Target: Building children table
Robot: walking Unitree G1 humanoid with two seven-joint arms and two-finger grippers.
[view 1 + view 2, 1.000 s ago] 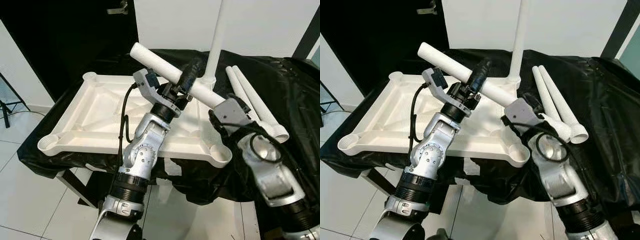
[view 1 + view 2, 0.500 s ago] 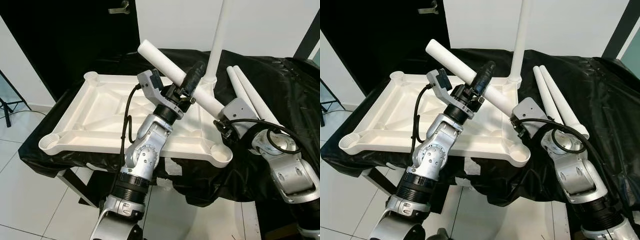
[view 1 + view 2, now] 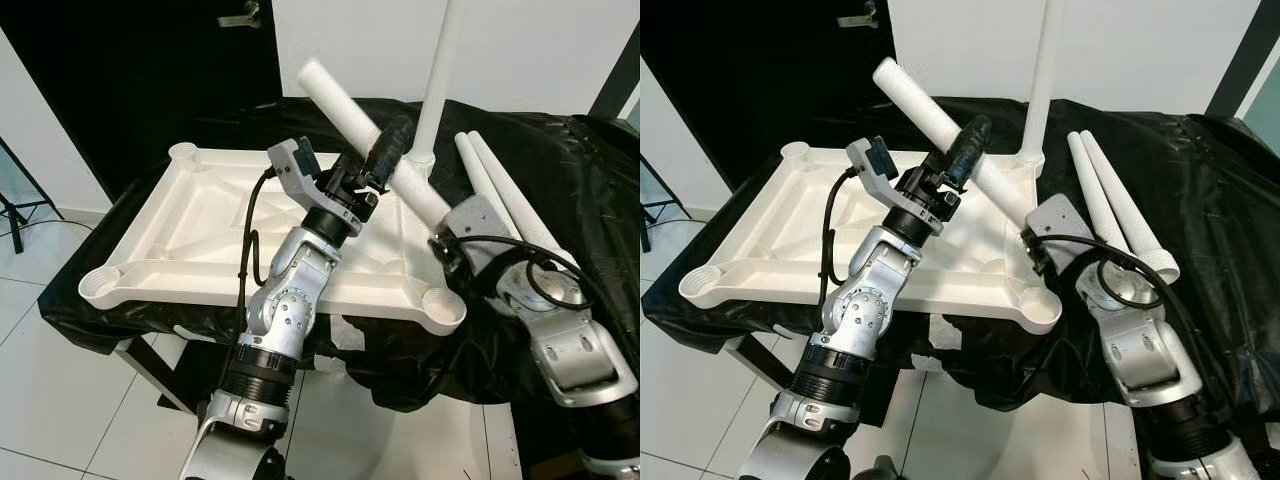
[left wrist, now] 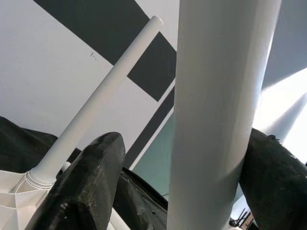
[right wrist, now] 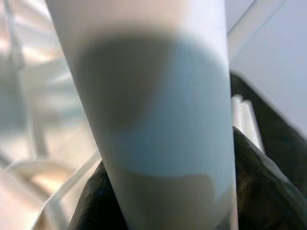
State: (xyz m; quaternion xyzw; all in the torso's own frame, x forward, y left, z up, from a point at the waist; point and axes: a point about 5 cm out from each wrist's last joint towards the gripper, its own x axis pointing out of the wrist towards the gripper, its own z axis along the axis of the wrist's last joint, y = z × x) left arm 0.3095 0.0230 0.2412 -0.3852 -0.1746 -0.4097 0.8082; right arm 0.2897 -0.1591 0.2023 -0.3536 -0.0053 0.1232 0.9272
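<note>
The white table top [image 3: 200, 230] lies upside down on a black-draped surface. One white leg [image 3: 440, 70] stands upright in its far right corner socket. Another white leg [image 3: 345, 105] slants over the top, its free end up to the far left. My left gripper [image 3: 385, 155] is open around its middle, and the black fingers [image 4: 86, 182] are on either side of the leg [image 4: 220, 96]. My right gripper [image 3: 442, 238] is shut on its lower end, above the near right corner socket [image 3: 443, 305]. In the right wrist view the leg [image 5: 158, 105] sits between dark fingers [image 5: 261, 191].
Two spare white legs [image 3: 510, 205] lie side by side on the black cloth [image 3: 580, 170] to the right of the table top. Open sockets sit at the near left corner [image 3: 100, 285] and far left corner [image 3: 180, 153]. White tiled floor lies below, with a dark doorway behind.
The held leg has tilted steeper, its free end rising up and to the right. The left gripper stayed almost still, and the right arm shifted while staying on the lower end.
</note>
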